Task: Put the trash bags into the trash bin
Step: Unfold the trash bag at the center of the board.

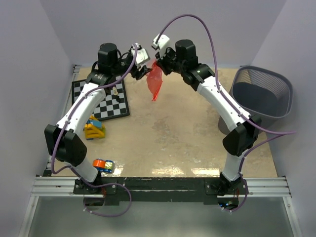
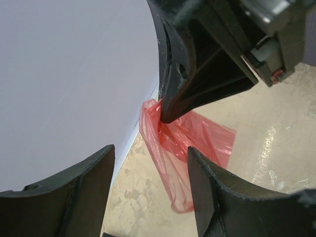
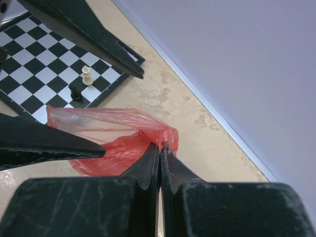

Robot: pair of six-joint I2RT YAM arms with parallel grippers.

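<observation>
A thin red-orange trash bag (image 1: 155,82) hangs limp in the air at the back middle of the table. My right gripper (image 1: 159,63) is shut on its top corner; the right wrist view shows the jaws pinched together on the bunched film (image 3: 160,137). My left gripper (image 1: 139,66) is open just left of the bag, its fingers apart and not touching it; the bag (image 2: 182,148) hangs beyond and between them in the left wrist view. The dark grey wire-mesh trash bin (image 1: 261,96) stands at the far right, upright.
A chessboard (image 1: 101,98) with a white and a black piece (image 3: 87,75) lies at the back left. A yellow-and-blue toy (image 1: 94,128) and an orange-and-blue toy (image 1: 102,165) lie on the left. White walls close in the back and sides.
</observation>
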